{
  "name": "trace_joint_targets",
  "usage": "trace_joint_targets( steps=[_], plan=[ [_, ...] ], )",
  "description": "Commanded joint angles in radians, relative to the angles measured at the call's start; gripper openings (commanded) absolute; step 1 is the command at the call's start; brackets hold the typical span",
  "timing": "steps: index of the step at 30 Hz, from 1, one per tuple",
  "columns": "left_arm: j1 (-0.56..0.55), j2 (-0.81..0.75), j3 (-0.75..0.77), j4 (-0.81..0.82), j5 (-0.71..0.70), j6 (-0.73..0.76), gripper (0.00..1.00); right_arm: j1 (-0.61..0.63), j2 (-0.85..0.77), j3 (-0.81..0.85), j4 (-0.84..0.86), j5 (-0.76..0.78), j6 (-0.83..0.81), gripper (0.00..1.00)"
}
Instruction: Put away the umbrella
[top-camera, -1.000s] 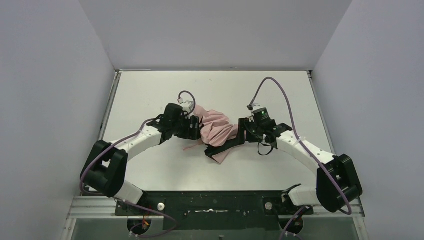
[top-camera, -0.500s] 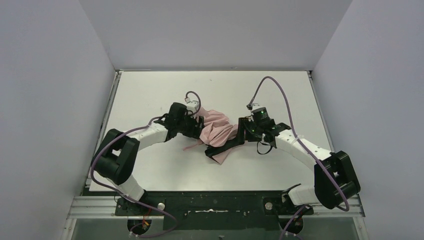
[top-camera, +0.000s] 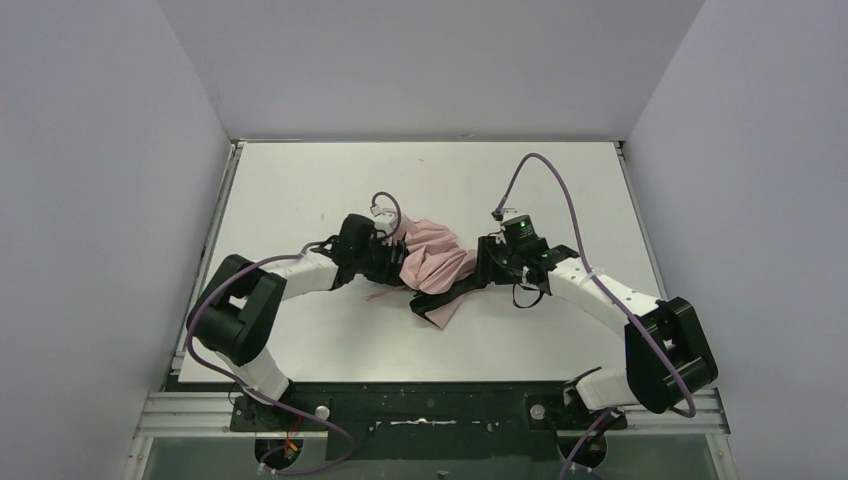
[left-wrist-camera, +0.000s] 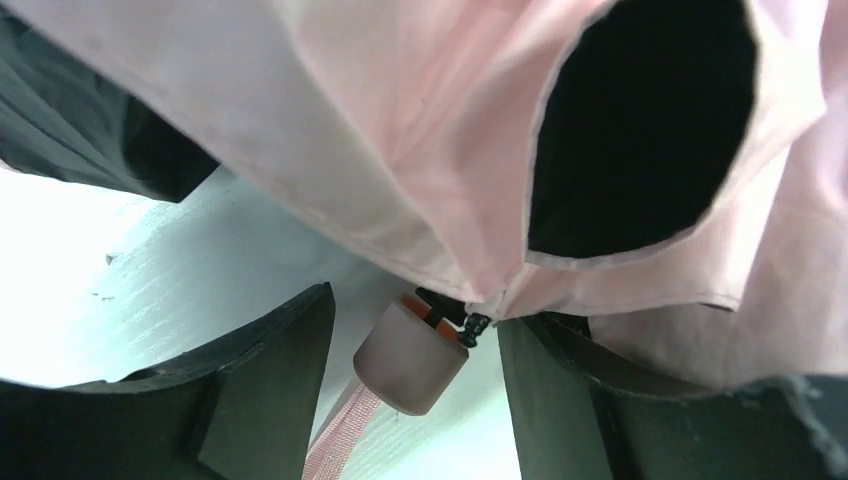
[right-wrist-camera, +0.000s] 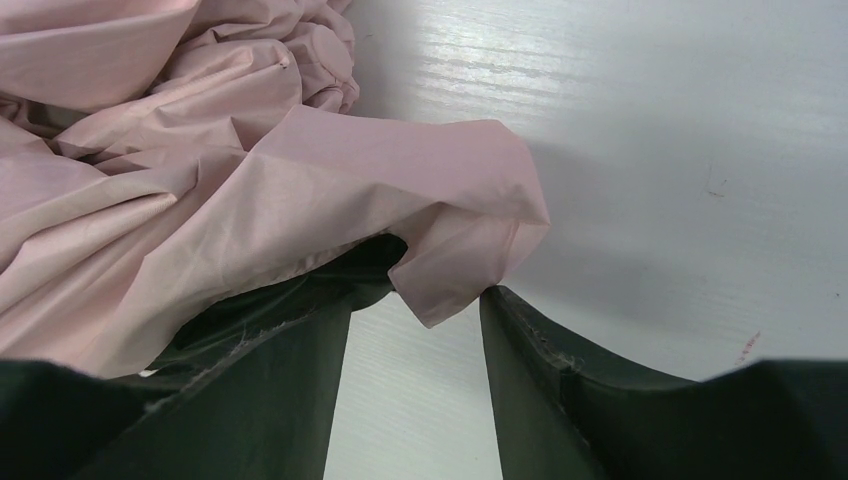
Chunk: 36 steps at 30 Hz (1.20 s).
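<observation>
The umbrella (top-camera: 440, 258) lies crumpled in the middle of the white table (top-camera: 300, 185), a heap of pale pink fabric between my two grippers. My left gripper (top-camera: 394, 262) is at its left side, open. In the left wrist view the pink handle (left-wrist-camera: 410, 355) sits between the left gripper's (left-wrist-camera: 415, 315) fingers with a gap on each side, the strap (left-wrist-camera: 338, 452) trailing below and fabric (left-wrist-camera: 400, 130) overhead. My right gripper (top-camera: 486, 276) reaches in from the right, open. In the right wrist view a corner of the fabric (right-wrist-camera: 470, 250) hangs between the right gripper's (right-wrist-camera: 420, 300) fingertips and lies beyond its left finger (right-wrist-camera: 290, 370).
Grey walls enclose the table on the left, the back and the right. Purple cables (top-camera: 545, 170) loop above both wrists. The black base rail (top-camera: 420, 410) runs along the near edge.
Both grippers' jaws have narrowed. The left arm's elbow has swung inward and its gripper has pushed slightly closer to the umbrella. The umbrella has barely shifted.
</observation>
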Motion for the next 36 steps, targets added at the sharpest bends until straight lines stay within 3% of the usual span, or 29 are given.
trace_joint_targets(
  steps=[1,10,14,19,28,36],
  plan=[
    [-0.006,-0.04,-0.005,0.057,0.011,-0.008,0.57,-0.009,-0.002,0.013,0.035,0.001,0.001,0.51],
    [-0.006,-0.034,-0.007,0.07,0.012,-0.018,0.39,-0.008,-0.002,0.022,0.021,0.007,0.0,0.44],
    [-0.004,-0.029,0.007,0.067,0.014,-0.019,0.27,-0.006,-0.019,0.029,0.004,0.024,-0.012,0.36],
    [-0.004,-0.022,0.011,0.068,0.018,-0.023,0.19,0.005,-0.049,0.042,-0.04,0.078,-0.04,0.22],
    [-0.004,-0.022,0.008,0.069,0.011,-0.027,0.14,0.051,-0.074,0.043,-0.079,0.209,-0.067,0.01],
    [-0.004,-0.028,0.015,0.054,-0.003,-0.025,0.11,0.089,-0.124,0.047,-0.11,0.255,-0.082,0.0]
  ],
)
